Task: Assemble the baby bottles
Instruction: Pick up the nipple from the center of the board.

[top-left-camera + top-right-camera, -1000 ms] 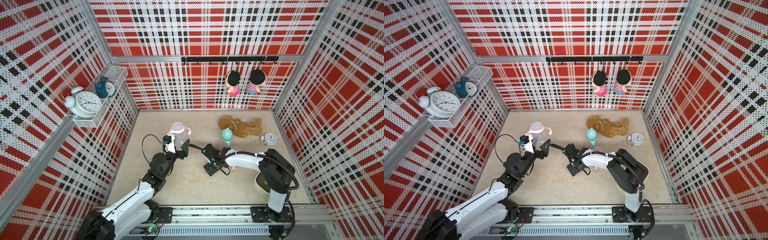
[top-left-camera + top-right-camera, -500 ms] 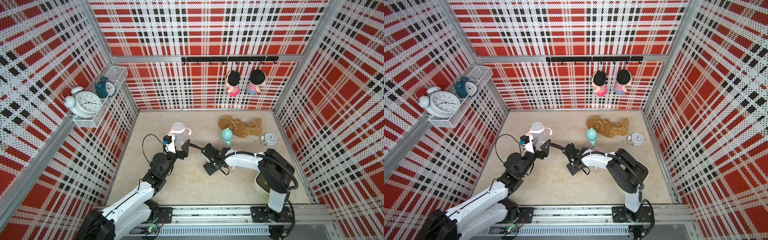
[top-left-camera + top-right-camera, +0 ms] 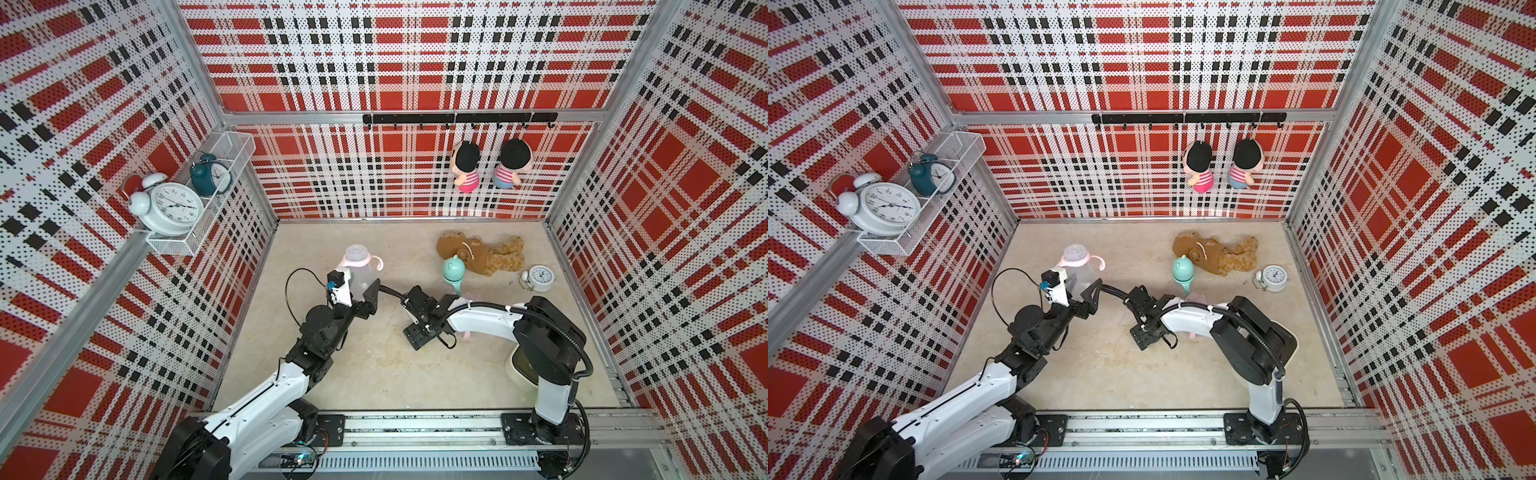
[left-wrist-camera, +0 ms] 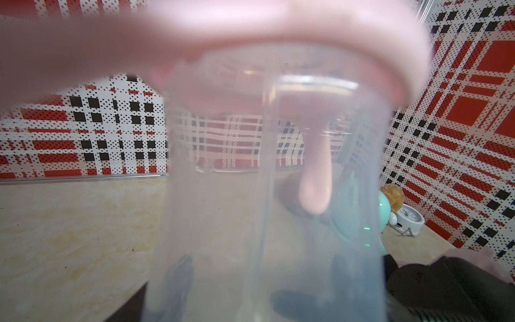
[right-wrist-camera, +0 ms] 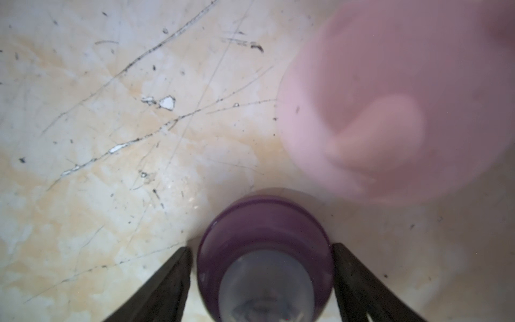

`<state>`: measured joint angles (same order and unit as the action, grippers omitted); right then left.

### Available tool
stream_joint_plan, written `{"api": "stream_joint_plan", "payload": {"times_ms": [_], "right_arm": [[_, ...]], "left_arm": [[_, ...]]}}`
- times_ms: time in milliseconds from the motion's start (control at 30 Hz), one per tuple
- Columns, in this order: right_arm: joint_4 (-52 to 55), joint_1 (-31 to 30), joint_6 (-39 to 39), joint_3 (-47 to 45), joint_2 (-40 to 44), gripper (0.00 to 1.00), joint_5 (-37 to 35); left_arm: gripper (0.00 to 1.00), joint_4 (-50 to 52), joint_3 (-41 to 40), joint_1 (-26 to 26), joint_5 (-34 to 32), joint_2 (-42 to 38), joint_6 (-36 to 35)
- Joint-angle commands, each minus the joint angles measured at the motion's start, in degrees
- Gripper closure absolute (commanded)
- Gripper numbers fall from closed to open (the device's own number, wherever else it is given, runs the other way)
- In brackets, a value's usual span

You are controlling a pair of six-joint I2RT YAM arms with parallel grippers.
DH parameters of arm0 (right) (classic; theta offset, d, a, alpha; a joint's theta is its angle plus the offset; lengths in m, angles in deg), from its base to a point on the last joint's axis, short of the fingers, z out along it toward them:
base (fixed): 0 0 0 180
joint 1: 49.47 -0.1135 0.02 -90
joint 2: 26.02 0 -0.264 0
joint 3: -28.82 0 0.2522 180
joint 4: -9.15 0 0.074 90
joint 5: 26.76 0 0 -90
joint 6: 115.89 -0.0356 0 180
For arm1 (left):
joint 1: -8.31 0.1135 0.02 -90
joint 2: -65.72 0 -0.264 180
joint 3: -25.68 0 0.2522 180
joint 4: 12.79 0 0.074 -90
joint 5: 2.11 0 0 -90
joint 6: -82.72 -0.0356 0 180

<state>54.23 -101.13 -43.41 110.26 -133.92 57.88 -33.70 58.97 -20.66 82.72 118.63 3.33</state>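
Note:
A clear baby bottle (image 3: 358, 272) with a pink handle ring (image 4: 278, 33) is held upright off the floor, left gripper (image 3: 360, 291) shut on its body. Its fingers (image 4: 179, 276) show only dimly through the plastic. My right gripper (image 5: 262, 248) points down at the floor and straddles a purple teat collar (image 5: 264, 223). Its jaws are open, with a thin gap at one side. A pink cap (image 5: 390, 97) lies right beside the collar, partly under the right arm (image 3: 471, 296). Further back stands a mint-capped bottle (image 3: 453, 272) (image 3: 1183, 270).
A brown plush toy (image 3: 478, 253) and a small white alarm clock (image 3: 540, 278) lie at the back right. A cream bowl (image 3: 515, 370) sits under the right arm's base. A wire shelf (image 3: 170, 245) with clocks hangs on the left wall. Plaid walls close three sides.

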Motion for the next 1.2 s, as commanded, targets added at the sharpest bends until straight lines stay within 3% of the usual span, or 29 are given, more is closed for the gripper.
{"api": "stream_joint_plan", "payload": {"times_ms": [0,200,400,733,1167], "right_arm": [[0.41,-0.46,0.12,-0.05,-2.43,0.22,-1.47],[0.05,-0.46,0.03,-0.47,-1.74,0.35,-1.72],[-3.17,-0.46,0.03,-2.17,5.41,0.4,-2.98],[-2.72,1.27,-0.22,-1.26,17.17,0.43,-2.54],[3.06,3.67,1.95,1.14,26.26,0.41,5.48]], "left_arm": [[1.0,-2.15,0.33,-0.23,0.51,0.02,-0.68],[1.0,-2.15,0.42,-0.22,0.56,-0.21,-0.79],[1.0,-2.39,0.0,-0.21,3.83,-1.45,-1.86],[1.0,-7.83,-2.51,-0.39,14.45,-3.5,-2.11],[1.0,-11.02,-3.14,-0.22,14.84,-2.48,-0.74]]}}
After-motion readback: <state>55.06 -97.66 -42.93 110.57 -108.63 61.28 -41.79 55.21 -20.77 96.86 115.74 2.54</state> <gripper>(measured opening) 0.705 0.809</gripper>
